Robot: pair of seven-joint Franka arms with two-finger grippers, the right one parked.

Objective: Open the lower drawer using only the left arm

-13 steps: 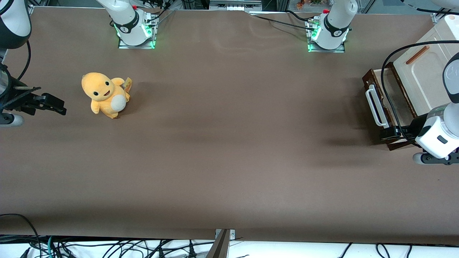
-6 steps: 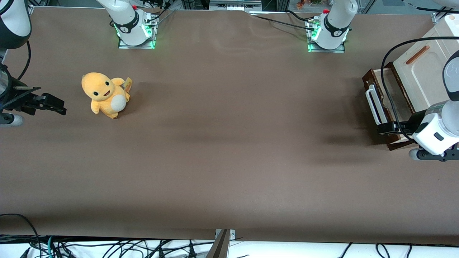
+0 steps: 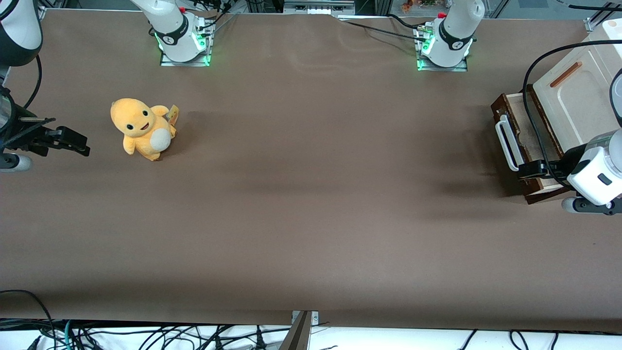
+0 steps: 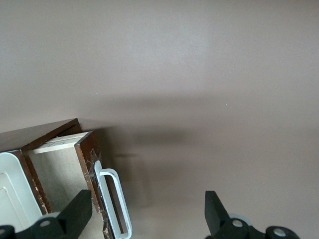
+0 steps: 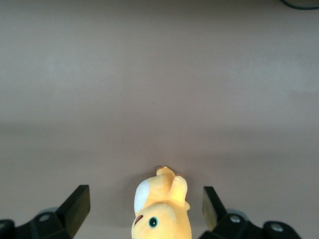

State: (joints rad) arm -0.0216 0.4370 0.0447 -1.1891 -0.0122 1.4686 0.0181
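One drawer (image 3: 522, 141), pulled out
My gripper (image 4: 144, 219) hangs spread at its one white handle (image 3: 505, 143); dark front, pale sides.

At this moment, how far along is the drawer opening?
Done: the lower drawer stands pulled out, its pale inside showing. In hand: the left arm's tool is open, near the white handle but not gripping it. Left: nothing obvious, except perhaps backing the arm away.

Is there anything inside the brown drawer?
The lower drawer shows only its bare pale bottom. The left arm and gripper, fingers open, cover the part nearest the front camera.
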